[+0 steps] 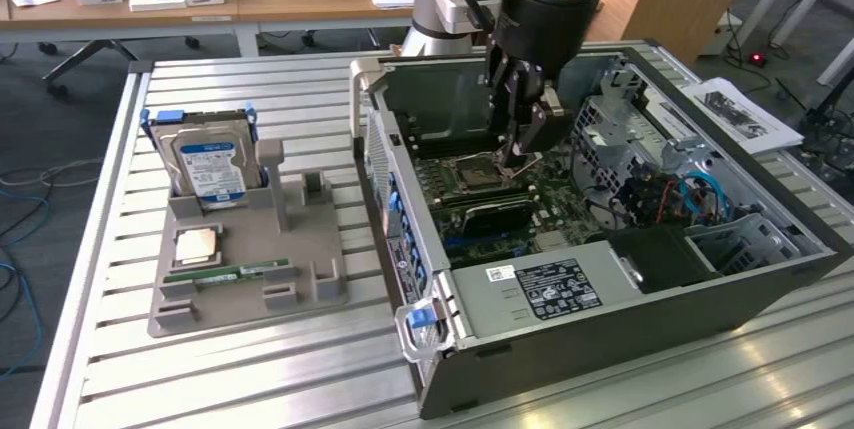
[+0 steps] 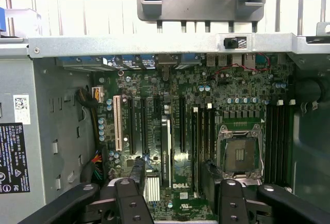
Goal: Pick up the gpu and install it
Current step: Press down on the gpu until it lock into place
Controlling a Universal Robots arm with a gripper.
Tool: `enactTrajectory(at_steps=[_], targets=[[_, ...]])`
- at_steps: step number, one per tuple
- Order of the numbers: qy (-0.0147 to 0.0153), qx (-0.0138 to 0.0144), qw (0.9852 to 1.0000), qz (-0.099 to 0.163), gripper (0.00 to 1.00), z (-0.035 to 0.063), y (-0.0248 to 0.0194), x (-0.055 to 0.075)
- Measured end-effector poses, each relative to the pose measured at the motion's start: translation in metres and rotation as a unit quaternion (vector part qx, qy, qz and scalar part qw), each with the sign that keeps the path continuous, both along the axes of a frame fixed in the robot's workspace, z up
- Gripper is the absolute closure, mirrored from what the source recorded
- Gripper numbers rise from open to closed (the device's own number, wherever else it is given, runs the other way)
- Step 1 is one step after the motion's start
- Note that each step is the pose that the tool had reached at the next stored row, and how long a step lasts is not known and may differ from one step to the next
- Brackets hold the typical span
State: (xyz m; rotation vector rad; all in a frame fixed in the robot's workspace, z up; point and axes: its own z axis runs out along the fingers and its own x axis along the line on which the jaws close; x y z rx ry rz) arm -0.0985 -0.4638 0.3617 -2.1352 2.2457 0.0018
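Observation:
The gpu is a thin dark card standing on edge in a slot of the motherboard inside the open computer case. In the wrist view the gpu shows edge-on as a narrow black strip between the other slots. My gripper hangs inside the case just above the board, near the processor socket and a little above the card. Its two black fingers stand wide apart, so the gripper is open with nothing between them.
At the exterior view's left, a grey holder tray carries an upright silver hard drive, a square chip and a green memory stick. The case walls, a labelled power supply and drive cages hem in the board.

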Motion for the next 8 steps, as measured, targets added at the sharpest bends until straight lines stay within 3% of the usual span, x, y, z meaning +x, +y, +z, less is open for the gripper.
enactTrajectory(at_steps=[2,5,6,8], targets=[[0.0,0.0,1.0,0.0,0.44,0.0,0.0,0.0],[0.0,0.0,1.0,0.0,0.62,0.0,0.0,0.0],[0.0,0.0,1.0,0.0,0.62,0.0,0.0,0.0],[0.0,0.0,1.0,0.0,0.74,0.0,0.0,0.0]])
